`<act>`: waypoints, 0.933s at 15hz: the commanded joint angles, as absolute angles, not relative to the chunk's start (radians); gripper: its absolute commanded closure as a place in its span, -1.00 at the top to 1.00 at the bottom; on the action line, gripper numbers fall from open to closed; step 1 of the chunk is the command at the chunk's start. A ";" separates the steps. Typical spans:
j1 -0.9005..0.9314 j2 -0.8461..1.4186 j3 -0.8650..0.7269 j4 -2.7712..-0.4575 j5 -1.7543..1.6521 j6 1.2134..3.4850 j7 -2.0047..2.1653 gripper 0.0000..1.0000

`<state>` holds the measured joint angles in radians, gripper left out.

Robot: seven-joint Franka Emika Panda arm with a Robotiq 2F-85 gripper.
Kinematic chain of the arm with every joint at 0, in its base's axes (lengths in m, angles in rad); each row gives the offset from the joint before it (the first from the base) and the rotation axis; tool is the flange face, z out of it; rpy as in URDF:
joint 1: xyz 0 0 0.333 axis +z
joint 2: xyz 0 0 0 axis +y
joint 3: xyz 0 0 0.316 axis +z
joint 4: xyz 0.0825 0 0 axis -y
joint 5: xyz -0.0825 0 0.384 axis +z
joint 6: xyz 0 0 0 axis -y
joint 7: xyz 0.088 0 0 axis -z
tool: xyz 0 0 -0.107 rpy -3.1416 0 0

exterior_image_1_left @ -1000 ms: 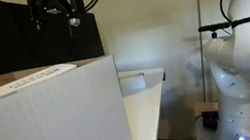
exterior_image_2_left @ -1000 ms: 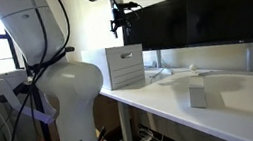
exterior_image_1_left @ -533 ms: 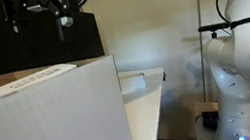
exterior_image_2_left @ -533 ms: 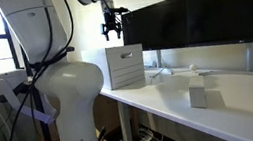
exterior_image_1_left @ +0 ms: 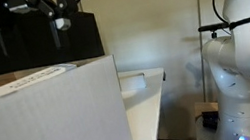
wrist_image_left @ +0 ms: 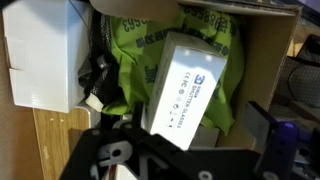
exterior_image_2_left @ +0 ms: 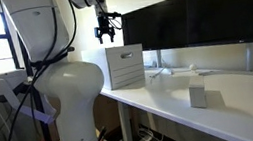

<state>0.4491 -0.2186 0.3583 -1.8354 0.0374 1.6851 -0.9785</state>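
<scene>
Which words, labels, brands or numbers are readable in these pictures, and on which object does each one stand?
Only one reads clearly.
White box: label with blue logo, print reads "SHUTTER GLASSES".
Green cloth: dark lettering, too blurred.
Cardboard box: white strip, print too small.

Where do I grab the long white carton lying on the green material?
Grip the white carton across its narrow width at mid-length, descending from above: it lies label up, with both long edges exposed on the green material.
</scene>
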 commanded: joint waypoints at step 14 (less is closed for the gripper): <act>0.446 -0.158 0.383 -1.852 0.057 1.740 -0.972 1.00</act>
<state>0.4510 -0.1585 0.3783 -1.8360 0.0374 1.7099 -0.9770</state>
